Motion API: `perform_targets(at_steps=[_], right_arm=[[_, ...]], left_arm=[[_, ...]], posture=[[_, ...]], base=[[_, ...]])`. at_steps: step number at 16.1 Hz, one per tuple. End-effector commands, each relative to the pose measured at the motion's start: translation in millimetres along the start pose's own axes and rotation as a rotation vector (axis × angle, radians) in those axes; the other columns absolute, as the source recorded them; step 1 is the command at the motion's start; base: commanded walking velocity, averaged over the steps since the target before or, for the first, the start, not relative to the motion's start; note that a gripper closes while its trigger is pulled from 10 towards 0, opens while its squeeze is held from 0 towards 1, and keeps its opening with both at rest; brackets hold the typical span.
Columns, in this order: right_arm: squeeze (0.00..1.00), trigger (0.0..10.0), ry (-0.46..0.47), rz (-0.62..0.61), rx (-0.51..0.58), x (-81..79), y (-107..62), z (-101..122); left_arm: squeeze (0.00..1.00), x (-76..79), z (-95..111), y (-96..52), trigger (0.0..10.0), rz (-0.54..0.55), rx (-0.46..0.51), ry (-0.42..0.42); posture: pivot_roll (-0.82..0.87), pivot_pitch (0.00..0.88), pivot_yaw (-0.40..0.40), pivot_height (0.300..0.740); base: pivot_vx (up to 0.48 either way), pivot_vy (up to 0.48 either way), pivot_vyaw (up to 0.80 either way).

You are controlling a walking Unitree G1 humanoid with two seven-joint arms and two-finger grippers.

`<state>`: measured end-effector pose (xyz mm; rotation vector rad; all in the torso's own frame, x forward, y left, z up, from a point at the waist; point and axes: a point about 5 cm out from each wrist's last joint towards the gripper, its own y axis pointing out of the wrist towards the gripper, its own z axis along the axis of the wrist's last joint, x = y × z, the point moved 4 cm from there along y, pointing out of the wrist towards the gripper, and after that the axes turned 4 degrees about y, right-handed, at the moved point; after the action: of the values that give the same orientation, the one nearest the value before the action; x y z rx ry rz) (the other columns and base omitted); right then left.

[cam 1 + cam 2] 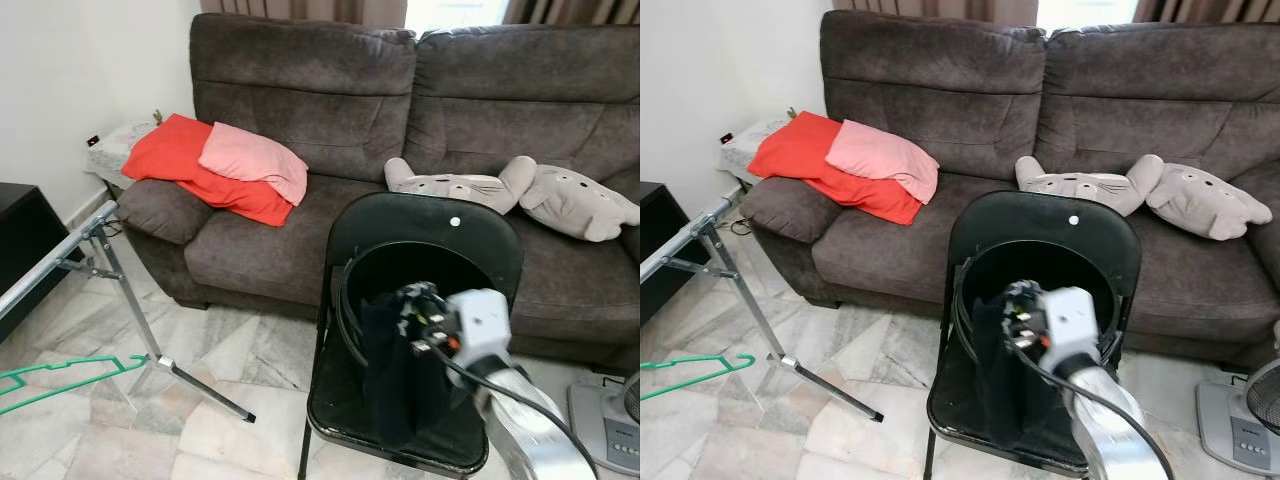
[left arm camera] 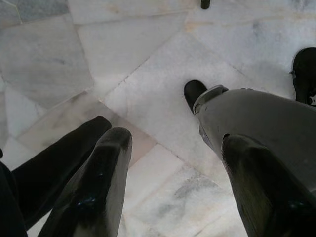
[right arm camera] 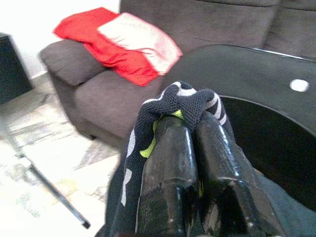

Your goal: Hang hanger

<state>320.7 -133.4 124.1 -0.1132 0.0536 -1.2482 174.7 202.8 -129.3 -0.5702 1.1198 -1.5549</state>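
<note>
Right gripper (image 3: 190, 128) lower centre-right above black chair (image 1: 480, 240), jaws closed on dark garment (image 3: 173, 106), left gripper (image 2: 173, 168) jaws apart, empty, over marble floor (image 2: 148, 64), green hanger (image 1: 70, 378) lower left

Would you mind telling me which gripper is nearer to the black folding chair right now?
Right. The right gripper, jaws shut on a dark garment, is over the black folding chair. The left gripper hangs open above the marble floor, apart from the chair.
</note>
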Motion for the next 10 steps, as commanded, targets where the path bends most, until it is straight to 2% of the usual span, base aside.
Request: perform_targets(at_steps=[1,3,4,6,8,10], right_arm=[[0.0,0.0,0.014,0.053,-0.033,-5.7,7.7,-5.7],[0.0,0.0,-0.001,0.115,-0.078,-12.9,14.2,-13.6],[0.0,0.0,-0.005,0.14,-0.155,-16.5,18.3,-27.3],[0.0,0.0,-0.025,0.196,-0.229,-23.8,14.7,-44.8],[0.0,0.0,0.0,0.215,-0.266,-24.8,11.0,-54.9],[0.0,0.0,-0.013,0.237,-0.289,-25.8,9.6,-61.7]], left_arm=[[0.0,0.0,-4.7,-0.6,10.0,-0.004,-0.015,0.001],[0.0,0.1,-4.1,-0.5,10.0,-0.003,-0.014,0.0],[0.0,-0.3,-3.7,-0.4,10.0,0.0,-0.013,-0.004],[0.0,-0.7,-3.4,-0.4,10.0,0.001,-0.013,-0.004],[0.0,-1.0,-3.1,-0.4,10.0,0.001,-0.012,0.0],[0.0,-1.2,-2.9,-0.4,10.0,0.0,-0.012,0.003]], posture=[[-0.06,0.042,0.026,0.74],[-0.05,0.038,0.023,0.74],[-0.05,0.037,0.024,0.74],[-0.05,0.039,0.028,0.74],[-0.05,0.04,0.031,0.74],[-0.05,0.041,0.032,0.74]], base=[[0.0,0.0,0.0],[0.0,0.0,0.0],[0.0,0.0,0.0],[0.0,0.0,0.0],[0.0,0.0,0.0],[0.0,0.0,0.0]])
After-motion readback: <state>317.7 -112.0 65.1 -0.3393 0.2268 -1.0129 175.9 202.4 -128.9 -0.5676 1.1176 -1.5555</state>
